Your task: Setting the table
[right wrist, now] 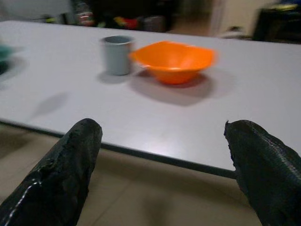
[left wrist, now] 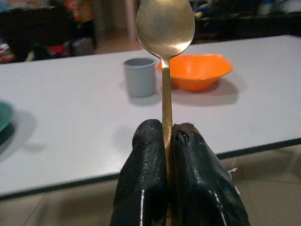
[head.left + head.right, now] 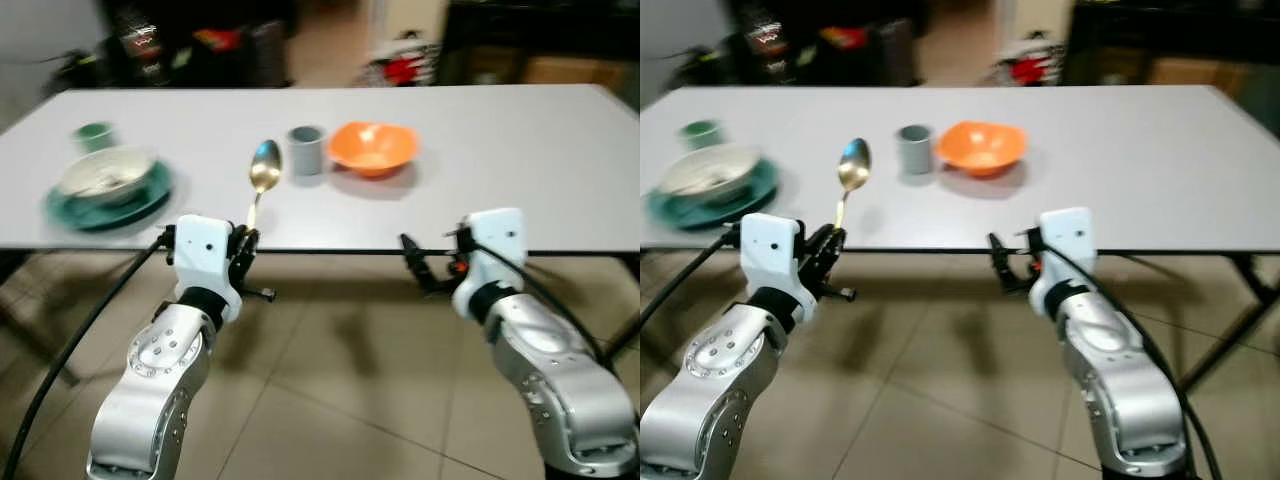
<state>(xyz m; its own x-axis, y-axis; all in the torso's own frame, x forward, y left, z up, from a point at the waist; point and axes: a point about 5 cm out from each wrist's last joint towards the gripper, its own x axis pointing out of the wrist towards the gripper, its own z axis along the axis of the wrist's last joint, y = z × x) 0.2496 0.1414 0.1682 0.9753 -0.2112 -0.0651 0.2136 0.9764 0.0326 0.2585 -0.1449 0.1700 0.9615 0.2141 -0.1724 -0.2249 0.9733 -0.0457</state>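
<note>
**Spoon held upright at the table's edge**

No writing is legible. The left gripper (image 2: pixel 167 155) is clamped on a gold spoon (image 3: pixel 263 172), before a white table (image 3: pixel 500 150) bearing a grey cup (image 3: pixel 306 150) and orange bowl (image 3: pixel 373 147). The right gripper (image 1: pixel 164 155) stands spread. Tiled floor (image 3: pixel 330 400).

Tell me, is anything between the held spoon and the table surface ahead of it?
Nothing visible blocks it. The left tool holds the spoon upright before the table edge; the grey cup and orange bowl stand farther back.
</note>
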